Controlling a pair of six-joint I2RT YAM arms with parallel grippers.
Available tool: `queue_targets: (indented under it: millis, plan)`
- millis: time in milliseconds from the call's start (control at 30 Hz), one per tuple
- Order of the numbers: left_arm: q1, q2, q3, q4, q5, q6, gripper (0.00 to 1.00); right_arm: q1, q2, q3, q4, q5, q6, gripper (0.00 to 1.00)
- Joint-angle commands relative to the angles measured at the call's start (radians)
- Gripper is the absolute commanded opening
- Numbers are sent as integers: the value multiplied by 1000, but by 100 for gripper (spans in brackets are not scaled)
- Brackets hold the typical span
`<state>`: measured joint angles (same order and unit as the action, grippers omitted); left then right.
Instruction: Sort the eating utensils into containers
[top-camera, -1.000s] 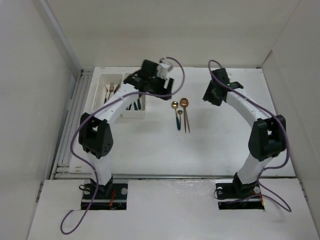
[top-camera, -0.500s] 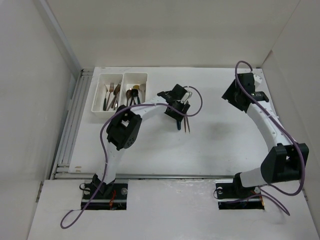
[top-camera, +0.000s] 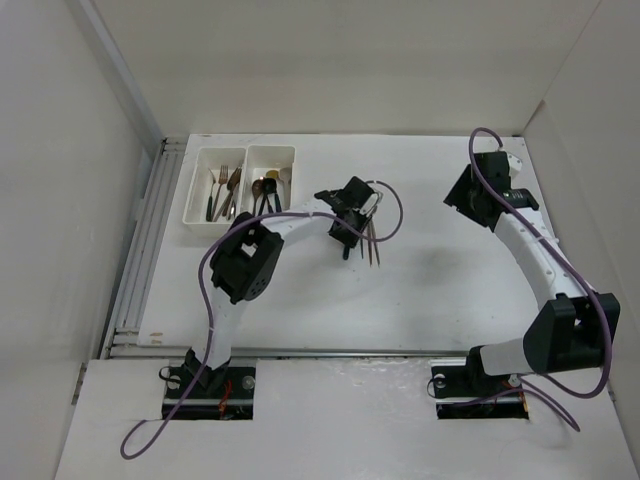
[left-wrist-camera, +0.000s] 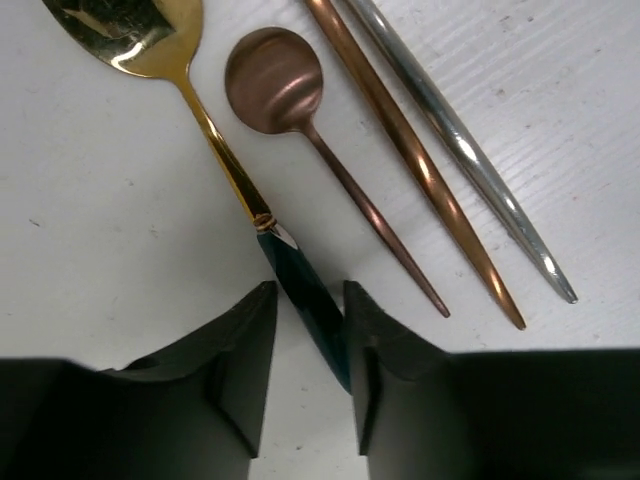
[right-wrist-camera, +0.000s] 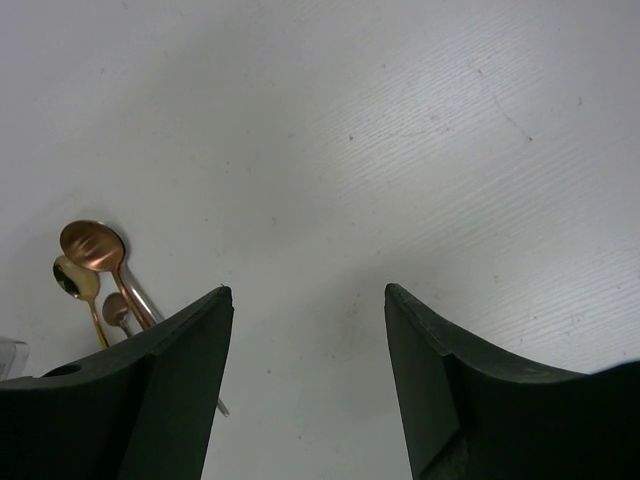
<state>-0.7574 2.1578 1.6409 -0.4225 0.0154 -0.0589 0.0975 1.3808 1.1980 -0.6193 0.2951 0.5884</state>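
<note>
Centrally, left gripper (left-wrist-camera: 310, 300) straddles the dark teal handle of a gold-headed spoon (left-wrist-camera: 227, 160) lying flat on the white table (left-wrist-camera: 100, 250), fingers narrowly apart, not yet pinching. Far right, right gripper (right-wrist-camera: 308, 300) hangs wide open above the table.

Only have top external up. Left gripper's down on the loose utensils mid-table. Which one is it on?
Observer: Left wrist view: the left gripper straddles the dark teal handle of the gold-headed spoon.
Operator: Clamped?
Observer: Not yet. A sliver of table shows between one finger and the handle.
Operator: Anything else between the jaws?
Observer: No. The small copper spoon lies alongside, outside the jaws, with a copper handle and a silver handle beyond it.
</note>
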Motion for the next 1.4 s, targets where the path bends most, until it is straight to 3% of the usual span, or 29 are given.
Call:
queue_targets:
  millis: [0, 33, 100, 267, 433, 533, 667, 900, 1000, 1033, 1133, 1167, 1200, 1267, 1367]
  plan:
    - [29, 52, 10, -62, 44, -15, 27, -2, -12, 26, 38, -8, -19, 67]
    - [29, 53, 10, -62, 57, -15, 14, -2, -12, 26, 38, 1, -19, 67]
    - [40, 53, -3, -71, 87, -15, 0, -2, -12, 35, 27, 10, -19, 67]
    - [98, -16, -12, -71, 46, -15, 0, -2, -22, 57, 27, 1, -29, 66]
    - [173, -151, 112, -81, -46, 13, 0, -2, -22, 68, 27, -11, -38, 66]
    - [187, -255, 210, -61, -164, 59, 0, -2, -22, 58, 38, -20, -38, 65]
    - [216, -297, 221, -24, -273, 93, 0, -2, -22, 37, 47, -43, -38, 65]
    - [352, -247, 113, -24, -210, 105, 0, -2, -12, 37, 58, -53, -59, 65]
    - [374, -216, 100, -24, -189, 87, 5, -2, -12, 37, 58, -53, -71, 65]
    - [385, -205, 86, -33, -180, 87, 12, -2, -12, 37, 58, -53, -82, 65]
    - [385, -205, 66, -24, -180, 77, 45, -2, -12, 37, 58, -53, -82, 65]
    - [385, -196, 66, -24, -193, 77, 64, -2, -12, 37, 58, -53, -91, 66]
    - [385, -196, 66, -24, -209, 77, 69, -2, -12, 46, 58, -53, -91, 66]
    - [385, -196, 121, -24, -242, 77, 76, -2, -12, 46, 58, -53, -91, 66]
    - [376, -205, 258, -33, -298, 111, 77, -2, -12, 46, 58, -97, -116, 68]
